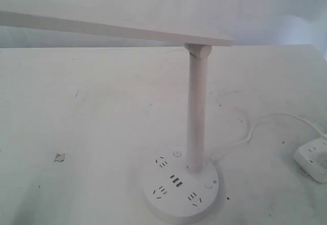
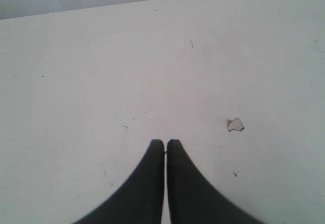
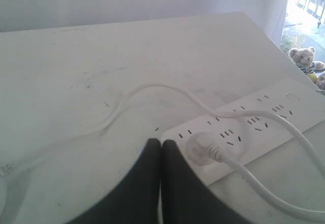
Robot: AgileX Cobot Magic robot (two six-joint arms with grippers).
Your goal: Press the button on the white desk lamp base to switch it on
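Observation:
The white desk lamp stands near the front of the table in the exterior view, its long flat bar head [image 1: 112,30] reaching left from a slim pole [image 1: 196,113]. Its round white desk lamp base [image 1: 156,200] carries dark socket slots, central USB ports [image 1: 176,180] and two small round buttons, one [image 1: 177,153] left of the pole and one [image 1: 208,185] to its right. Neither arm shows in the exterior view. My left gripper [image 2: 165,142] is shut over bare table. My right gripper [image 3: 161,142] is shut beside a power strip, empty.
A white power strip [image 3: 244,127] with a plug [image 3: 199,148] and a cord [image 3: 152,89] lies at the right; it shows at the exterior view's right edge [image 1: 312,158]. A small chip [image 1: 60,157] marks the table on the left, also seen as a chip [image 2: 235,125] in the left wrist view.

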